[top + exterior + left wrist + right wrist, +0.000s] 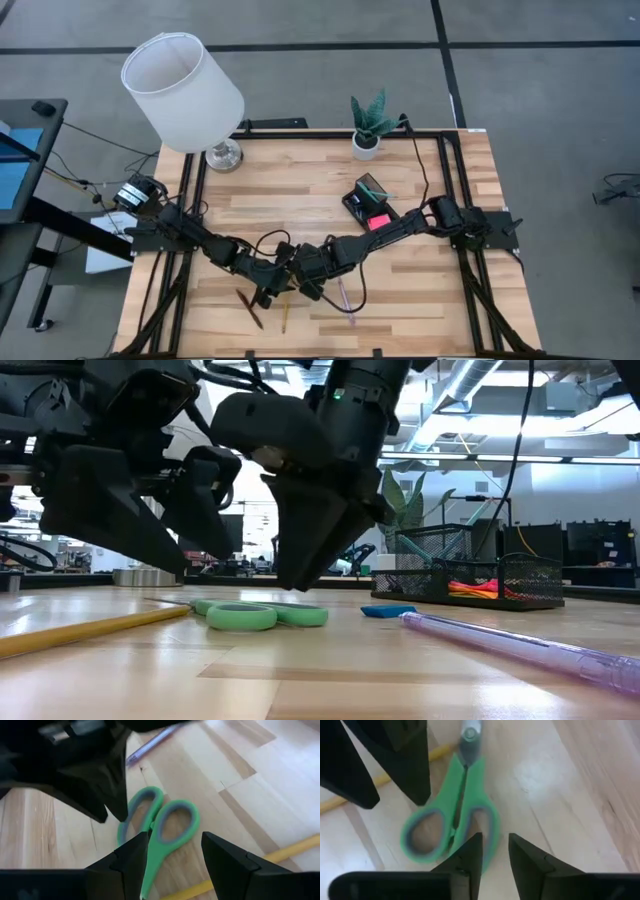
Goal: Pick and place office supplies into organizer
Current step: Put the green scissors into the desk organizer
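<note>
Two dark robot arms meet low over the front middle of a wooden table (300, 190), both bearing on a pair of green-handled scissors (262, 615) that lies flat on the boards. At left, beside a white-shaded lamp (185, 92), the left arm reaches in; the left gripper (175, 851) hangs just above the scissors with its fingers apart, one handle loop showing in the gap between them, nothing clamped. A brown pencil (250, 309) and a yellow pencil (85, 630) lie on the table near it. At centre, the right gripper (495, 849) points down over the scissors' handles from the opposite side, its fingers parted by a narrow gap and gripping nothing. To the right a purple pen (520, 647) lies on the wood, with a small blue eraser (388, 611) beyond it. Farther right, toward the back, stands the black mesh organizer (368, 200), holding a pink sticky-note pad (378, 221); a potted plant (368, 125) stands behind it.
</note>
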{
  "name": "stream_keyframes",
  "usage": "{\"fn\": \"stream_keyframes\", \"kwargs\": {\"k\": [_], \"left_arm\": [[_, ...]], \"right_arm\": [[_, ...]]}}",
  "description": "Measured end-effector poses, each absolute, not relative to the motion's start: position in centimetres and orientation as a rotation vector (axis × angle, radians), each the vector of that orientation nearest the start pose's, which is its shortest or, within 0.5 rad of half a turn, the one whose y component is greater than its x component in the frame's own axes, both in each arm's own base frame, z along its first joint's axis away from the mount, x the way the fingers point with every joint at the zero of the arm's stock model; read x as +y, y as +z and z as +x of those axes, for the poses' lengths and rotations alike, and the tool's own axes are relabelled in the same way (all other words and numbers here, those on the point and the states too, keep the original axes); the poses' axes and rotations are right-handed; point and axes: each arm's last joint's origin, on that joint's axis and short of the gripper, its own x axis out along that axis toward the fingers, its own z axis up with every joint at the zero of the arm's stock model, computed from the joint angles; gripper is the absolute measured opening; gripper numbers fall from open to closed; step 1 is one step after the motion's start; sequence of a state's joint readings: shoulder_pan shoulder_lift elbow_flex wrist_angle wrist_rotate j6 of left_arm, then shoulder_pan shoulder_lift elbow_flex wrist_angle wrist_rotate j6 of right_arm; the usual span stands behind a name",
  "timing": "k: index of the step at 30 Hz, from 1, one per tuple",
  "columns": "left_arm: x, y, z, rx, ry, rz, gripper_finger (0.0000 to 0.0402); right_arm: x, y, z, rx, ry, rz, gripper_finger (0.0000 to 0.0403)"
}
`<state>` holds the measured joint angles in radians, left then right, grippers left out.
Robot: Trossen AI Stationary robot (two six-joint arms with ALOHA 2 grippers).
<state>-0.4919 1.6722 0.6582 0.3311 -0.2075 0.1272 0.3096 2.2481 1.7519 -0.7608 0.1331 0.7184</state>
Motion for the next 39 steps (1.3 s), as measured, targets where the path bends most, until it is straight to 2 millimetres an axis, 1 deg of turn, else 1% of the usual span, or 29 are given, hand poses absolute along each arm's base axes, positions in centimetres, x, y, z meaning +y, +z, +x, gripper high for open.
{"fn": "stream_keyframes", "kwargs": {"k": [8,12,14,20,24,28,29,32,33,36,39], "left_arm": [[-13.7,12.8,26.8,0.638,-0.302,0.357,0.0181],[-13.7,12.8,26.8,0.645,-0.292,0.326,0.0181],[-13.7,12.8,26.7,0.651,-0.292,0.328,0.0181],[-13.5,12.2,26.2,0.723,-0.264,0.329,0.0181],[-13.5,12.3,26.3,0.716,-0.254,0.308,0.0181],[-13.8,12.4,26.3,0.701,-0.258,0.296,0.0181],[-13.8,12.4,26.3,0.701,-0.26,0.295,0.0181],[-14.3,12.5,26.0,0.696,-0.273,0.293,0.0181],[-14.5,12.5,26.0,0.689,-0.28,0.292,0.0181],[-15.4,12.9,25.8,0.635,-0.309,0.287,0.0181],[-16.4,13.7,26.0,0.578,-0.287,0.364,0.0181]], "right_arm": [[13.3,15.3,43.7,1.226,-0.315,0.357,0.0088],[13.5,13.8,43.9,1.245,-0.334,0.369,0.0088],[13.7,13.4,44.1,1.255,-0.31,0.394,0.0088],[13.6,12.9,44.0,1.28,-0.305,0.382,0.0086],[13.2,12.9,44.1,1.284,-0.318,0.376,0.0067],[12.8,12.8,44.1,1.293,-0.306,0.368,0.0019],[12.8,12.8,44.1,1.293,-0.306,0.367,0.0014],[12.8,12.9,44.2,1.284,-0.31,0.365,0.002],[12.8,13.3,44.2,1.273,-0.305,0.367,0.0022],[12.8,13.6,44.1,1.268,-0.278,0.356,0.0015],[12.6,14.5,44.0,1.26,-0.257,0.371,0.0007]]}}
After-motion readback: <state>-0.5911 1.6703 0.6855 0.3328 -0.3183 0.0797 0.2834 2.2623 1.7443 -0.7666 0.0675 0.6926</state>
